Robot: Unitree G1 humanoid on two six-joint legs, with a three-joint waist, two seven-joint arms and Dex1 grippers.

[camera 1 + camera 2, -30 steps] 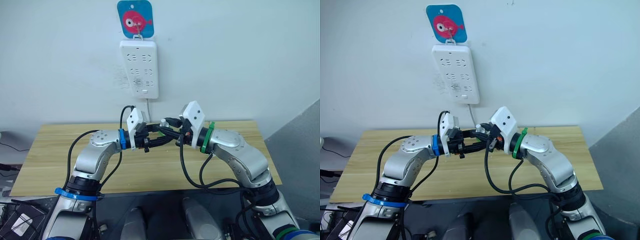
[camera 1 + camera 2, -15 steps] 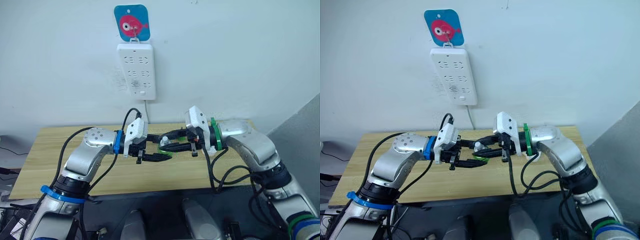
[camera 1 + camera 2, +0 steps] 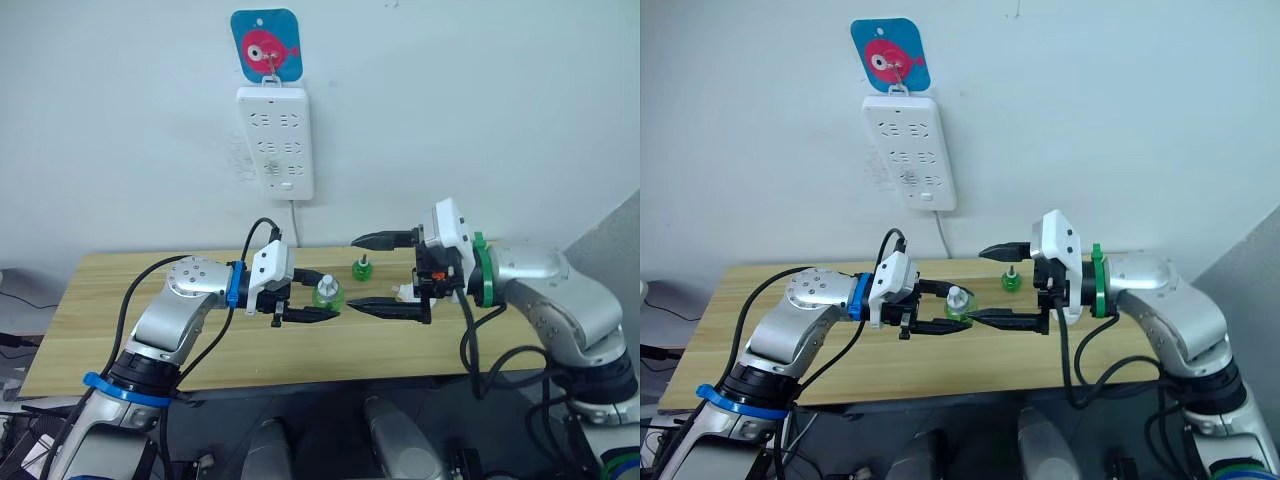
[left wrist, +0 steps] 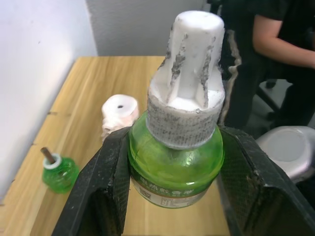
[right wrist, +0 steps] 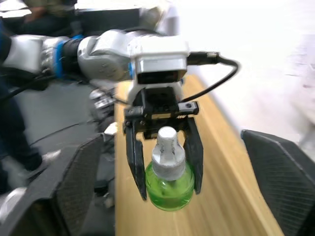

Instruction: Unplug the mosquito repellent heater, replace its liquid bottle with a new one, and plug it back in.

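Note:
My left gripper is shut on the new one, a green bottle with a ribbed whitish cap, held above the table; its fingers clamp the bottle's sides. To the right, my right gripper stands wide open, apart from that bottle and holding nothing. The liquid bottle, green with a dark wick, stands on the table behind them, also seen in the left wrist view. The mosquito repellent heater, white and rounded, lies unplugged on the table near it.
A white power strip hangs on the wall under a blue fish hook, its cable running down behind the wooden table. A person in dark clothes sits beyond the table's end.
My right gripper has opened wide and pulled away to the right from the capped bottle. The bottle stays in my left gripper, which has hardly moved.

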